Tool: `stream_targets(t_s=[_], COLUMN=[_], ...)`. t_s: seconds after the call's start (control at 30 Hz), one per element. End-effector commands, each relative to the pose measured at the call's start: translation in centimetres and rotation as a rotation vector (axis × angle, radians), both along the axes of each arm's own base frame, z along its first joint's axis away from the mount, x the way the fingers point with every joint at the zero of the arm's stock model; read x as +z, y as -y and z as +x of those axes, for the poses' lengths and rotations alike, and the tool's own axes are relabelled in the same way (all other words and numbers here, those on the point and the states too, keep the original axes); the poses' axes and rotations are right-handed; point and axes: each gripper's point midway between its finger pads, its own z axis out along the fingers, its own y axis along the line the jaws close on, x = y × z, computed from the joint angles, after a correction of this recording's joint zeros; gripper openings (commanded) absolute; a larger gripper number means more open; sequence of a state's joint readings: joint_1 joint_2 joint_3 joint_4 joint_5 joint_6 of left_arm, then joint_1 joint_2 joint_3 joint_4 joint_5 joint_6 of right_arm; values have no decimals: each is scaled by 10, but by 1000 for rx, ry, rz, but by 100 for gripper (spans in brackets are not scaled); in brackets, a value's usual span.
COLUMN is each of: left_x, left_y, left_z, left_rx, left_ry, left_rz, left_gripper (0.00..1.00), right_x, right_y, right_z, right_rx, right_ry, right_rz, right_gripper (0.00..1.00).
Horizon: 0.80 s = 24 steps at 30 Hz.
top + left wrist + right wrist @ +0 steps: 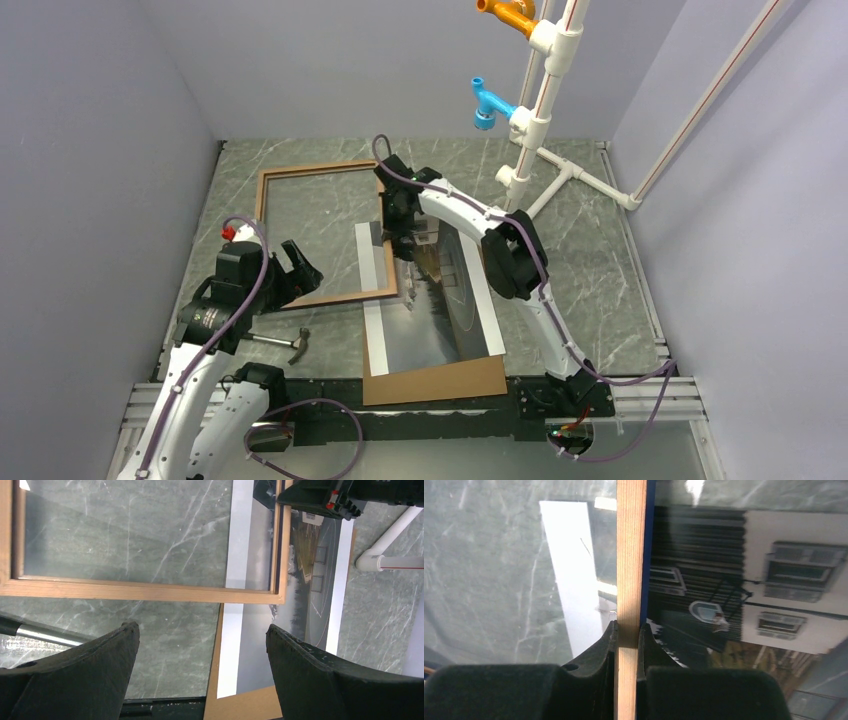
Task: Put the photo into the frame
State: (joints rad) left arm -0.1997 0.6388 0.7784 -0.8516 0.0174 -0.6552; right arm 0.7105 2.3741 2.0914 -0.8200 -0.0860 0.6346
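1. Board [440,380]: brown, flat on the desk [590,260], nearer than the frame's near right corner, partly under the photo.
2. Hammer [285,343]: just nearer than the frame's near rail, left of the board.
3. Left end effector [300,268]: fingers wide apart, holding nothing, hovering over the frame's near left corner.
4. Photo [430,310]: picture side up on the board, at the frame's right. Its left white band lies under the frame's near right corner.
5. Frame [262,215]: wood face up, pane in place, left of centre. Whether its right side is lifted I cannot tell.
6. Right end effector [403,240]: clamped on the frame's right rail, one finger either side of the wood.
7. Pipe stand [540,130]: white, beyond and right of the frame.

Hazards, as a judgement: one narrow grip on a thin rail may let the frame swing or slip when moved. The overlapping corner may drag or scuff the photo. The hammer could catch the near rail. The unsupported left side could leave frame and photo askew.
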Motion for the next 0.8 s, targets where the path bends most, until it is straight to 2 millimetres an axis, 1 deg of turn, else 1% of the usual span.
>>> stream_targets(t_s=[0.0, 0.2, 0.37, 0.47, 0.5, 0.67, 0.73, 0.77], left_x=[1, 2, 2, 2, 2, 1, 1, 1], left_y=[-3, -3, -3, -3, -3, -3, -3, -3], left_z=[1, -1, -2, -2, -2, -2, -2, -2], left_rx=[10, 8, 9, 9, 10, 10, 9, 11], left_ry=[7, 7, 8, 10, 9, 6, 6, 8], left_rz=[10, 10, 10, 9, 9, 9, 9, 8], left_gripper=[99, 99, 99, 100, 99, 99, 99, 99], right_x=[42, 47, 40, 33, 34, 29, 31, 32], right_y=[-48, -76, -96, -101, -101, -98, -97, -98], right_z=[2, -4, -11, -15, -17, -21, -23, -24], right_rx=[-5, -30, -13, -30, -32, -38, -31, -25], right_ry=[48, 70, 57, 58, 62, 72, 77, 80], right_rz=[174, 230, 235, 238, 241, 227, 236, 246], right_gripper=[0, 0, 0, 0, 0, 0, 0, 2])
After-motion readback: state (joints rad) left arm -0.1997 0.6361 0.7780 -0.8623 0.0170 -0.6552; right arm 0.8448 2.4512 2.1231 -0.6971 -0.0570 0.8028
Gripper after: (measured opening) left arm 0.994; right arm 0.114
